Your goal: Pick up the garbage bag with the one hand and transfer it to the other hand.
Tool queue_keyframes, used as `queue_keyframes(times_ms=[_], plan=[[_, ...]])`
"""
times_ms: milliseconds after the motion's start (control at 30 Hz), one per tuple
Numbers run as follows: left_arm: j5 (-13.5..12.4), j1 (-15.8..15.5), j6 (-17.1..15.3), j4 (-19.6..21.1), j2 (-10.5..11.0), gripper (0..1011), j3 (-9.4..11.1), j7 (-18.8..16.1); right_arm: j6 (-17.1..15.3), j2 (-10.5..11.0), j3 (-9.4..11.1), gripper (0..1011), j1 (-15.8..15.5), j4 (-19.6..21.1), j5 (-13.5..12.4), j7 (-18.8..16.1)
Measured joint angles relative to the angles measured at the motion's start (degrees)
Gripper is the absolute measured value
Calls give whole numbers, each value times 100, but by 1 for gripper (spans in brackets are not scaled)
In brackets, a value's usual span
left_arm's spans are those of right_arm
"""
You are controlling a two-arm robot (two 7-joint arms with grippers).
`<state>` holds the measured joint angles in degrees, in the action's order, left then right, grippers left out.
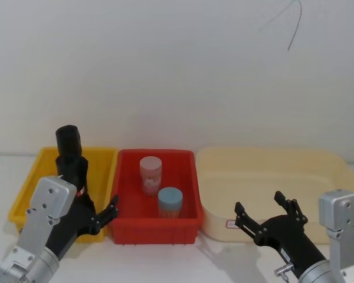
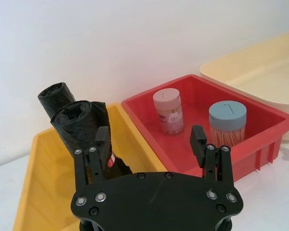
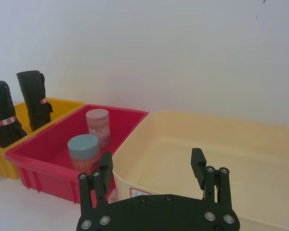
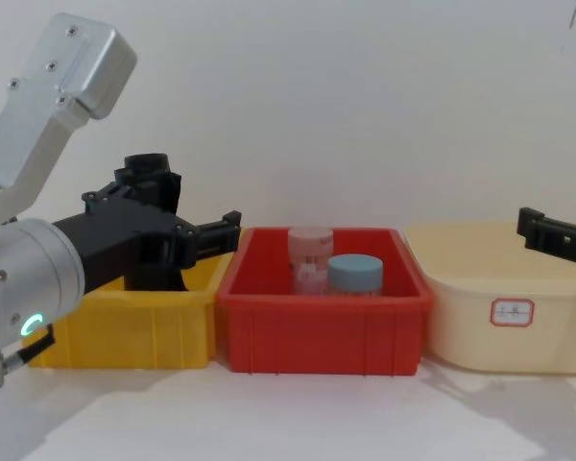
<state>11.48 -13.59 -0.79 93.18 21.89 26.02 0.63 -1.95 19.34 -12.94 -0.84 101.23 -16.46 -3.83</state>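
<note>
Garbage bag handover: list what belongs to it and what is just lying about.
Belongs: garbage bag; left gripper, open; right gripper, open.
Lying about: second black roll; pink-lidded jar; blue-lidded jar; red bin; yellow bin; cream tub.

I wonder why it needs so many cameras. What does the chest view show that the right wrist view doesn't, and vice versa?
Chest view, not the right wrist view: the left gripper, open, on a silver arm with a green light. Right wrist view, not the chest: the cream tub's inside. Both: the garbage bag, a second black roll, the yellow bin, the red bin, the pink jar, the blue-lidded jar, the right gripper, open.
</note>
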Motion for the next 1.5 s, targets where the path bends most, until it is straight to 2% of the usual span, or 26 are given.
queue_keyframes(times_ms=[600,867,1300,1500], plan=[[-1,-2,0,0,-2,1002,-1,3,0,0,0,1000,0,0,0,0],[-66,-21,146,-10,9,1002,-21,31,0,0,0,1000,0,0,0,0],[-11,389,219,315,201,1001,-204,60,0,0,0,1000,0,0,0,0],[90,620,238,436,262,1002,-405,-4,0,0,0,1000,0,0,0,0]])
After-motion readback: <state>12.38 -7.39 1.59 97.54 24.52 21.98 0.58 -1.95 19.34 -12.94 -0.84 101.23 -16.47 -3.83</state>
